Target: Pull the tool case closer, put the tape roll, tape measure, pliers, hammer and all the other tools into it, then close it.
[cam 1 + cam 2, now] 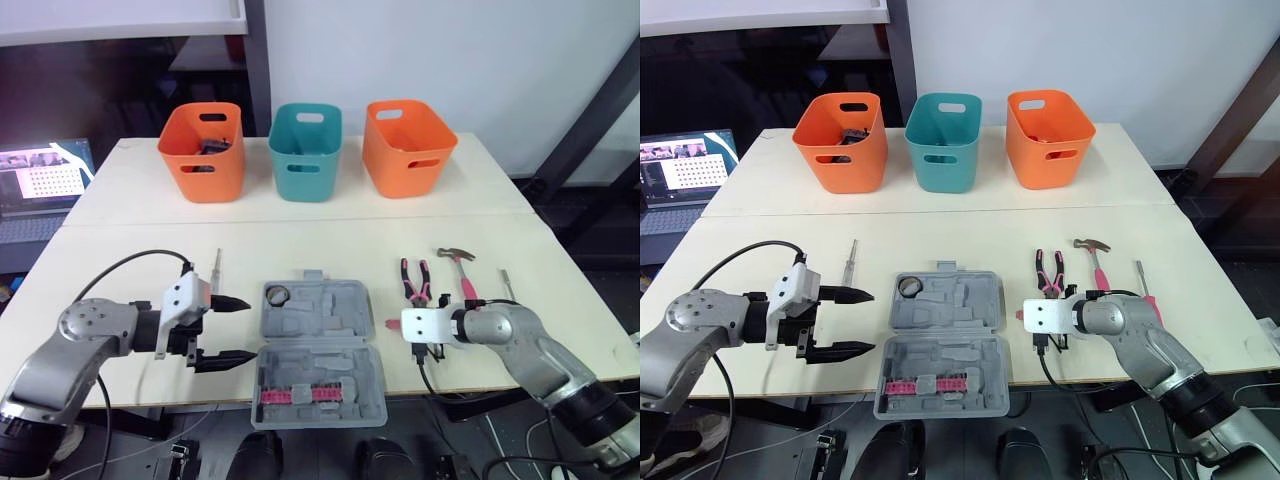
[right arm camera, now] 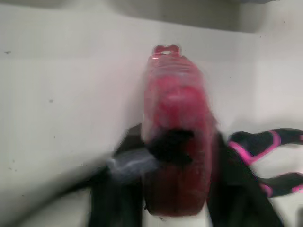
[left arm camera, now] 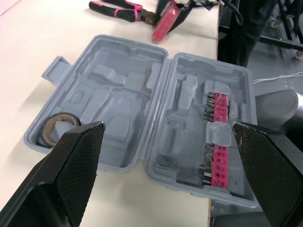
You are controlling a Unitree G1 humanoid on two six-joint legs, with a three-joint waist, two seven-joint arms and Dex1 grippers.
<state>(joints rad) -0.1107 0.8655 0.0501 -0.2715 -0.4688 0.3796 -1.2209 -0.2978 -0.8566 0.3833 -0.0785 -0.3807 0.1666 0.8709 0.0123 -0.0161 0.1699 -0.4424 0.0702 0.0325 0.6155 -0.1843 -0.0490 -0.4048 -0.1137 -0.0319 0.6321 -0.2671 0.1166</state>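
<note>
While the grey tool case (image 1: 330,315) lay open and flat near the front edge of the table (image 1: 130,215), both grippers flanked it. Taking the case as the middle of the dial in the head views, the left gripper (image 1: 250,328) hung at 9 o'clock, just beside the case. Its two black fingers were spread wide and pointed toward the case, with nothing between them. The right gripper (image 2: 176,161) sat at 3 o'clock, pinching a red tool (image 2: 175,94) between its fingers. I could not tell which tool it was.

The tape roll (image 1: 277,295) already lay inside the case, in the 10 o'clock corner pocket of the far half. A pink strip of bits (image 1: 300,394) ran across the near half, at 6 o'clock. The other moulded pockets held nothing.

The pink-and-black pliers (image 1: 415,280) lay on the table at 2 o'clock, just beyond the right gripper. The hammer (image 1: 462,268), with its pink handle, lay further out along the same direction. A thin metal tool (image 1: 1140,275) lay beyond the hammer, nearer 3 o'clock. Another slim metal tool (image 1: 216,266) lay at 10 o'clock, just past the left gripper.

Well apart at 12 o'clock stood three bins in a row. The first orange bin (image 1: 203,150) at 11 o'clock held dark items, the teal bin (image 1: 306,152) stood in the middle, and the second orange bin (image 1: 407,148) stood at 1 o'clock. A laptop (image 1: 40,185) sat off the table at 10 o'clock.
</note>
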